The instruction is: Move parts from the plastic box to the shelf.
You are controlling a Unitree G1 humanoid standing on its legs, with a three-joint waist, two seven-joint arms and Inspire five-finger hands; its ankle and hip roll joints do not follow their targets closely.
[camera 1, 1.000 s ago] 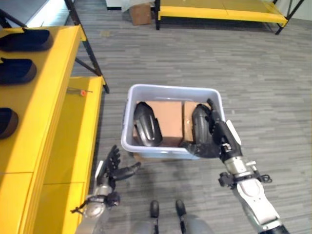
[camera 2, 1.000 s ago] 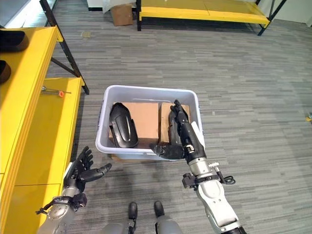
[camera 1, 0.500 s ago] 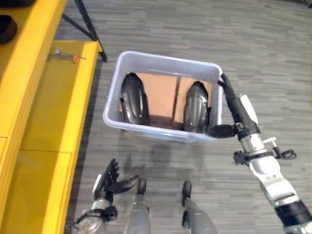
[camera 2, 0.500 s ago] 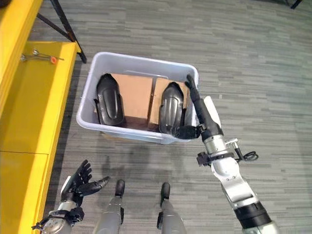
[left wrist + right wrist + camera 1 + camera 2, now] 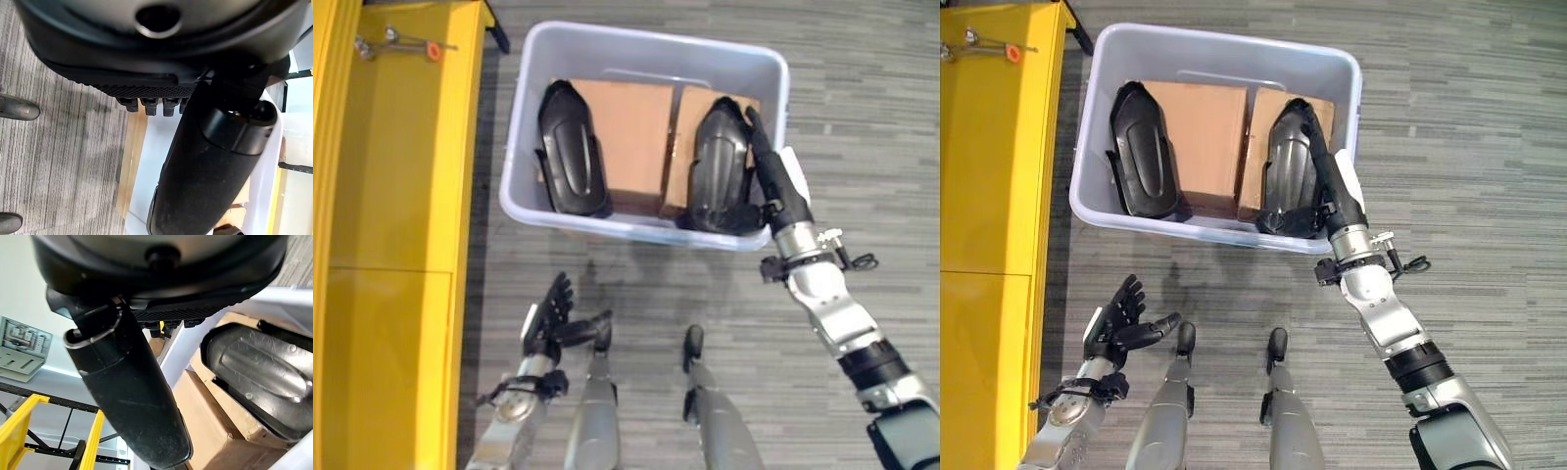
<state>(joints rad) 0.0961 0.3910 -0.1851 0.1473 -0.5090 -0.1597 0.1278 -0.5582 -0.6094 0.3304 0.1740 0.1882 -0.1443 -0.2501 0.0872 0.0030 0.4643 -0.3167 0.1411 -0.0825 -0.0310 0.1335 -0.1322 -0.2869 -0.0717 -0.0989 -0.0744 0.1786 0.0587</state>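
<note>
A pale plastic box (image 5: pixel 607 223) stands on the floor with two black moulded parts lying on cardboard (image 5: pixel 631 127). One part (image 5: pixel 570 147) lies at the box's left, the other part (image 5: pixel 717 166) at its right. My right hand (image 5: pixel 775 186) reaches over the near right corner of the box, open, its straight fingers lying along the right part's outer side and its thumb (image 5: pixel 127 382) near that part's close end. The right wrist view has the same part (image 5: pixel 264 372) just past the hand. My left hand (image 5: pixel 1121 325) hangs open and low over the floor, holding nothing.
The yellow shelf (image 5: pixel 391 196) runs along the left, close to the box's left wall. A small tool with an orange grip (image 5: pixel 406 44) lies on its far end. Grey plank floor (image 5: pixel 862 117) stretches to the right of the box.
The camera has tipped down and closer over the box. My right hand has moved from the box's right wall inward onto the right part. The left hand stays low and open.
</note>
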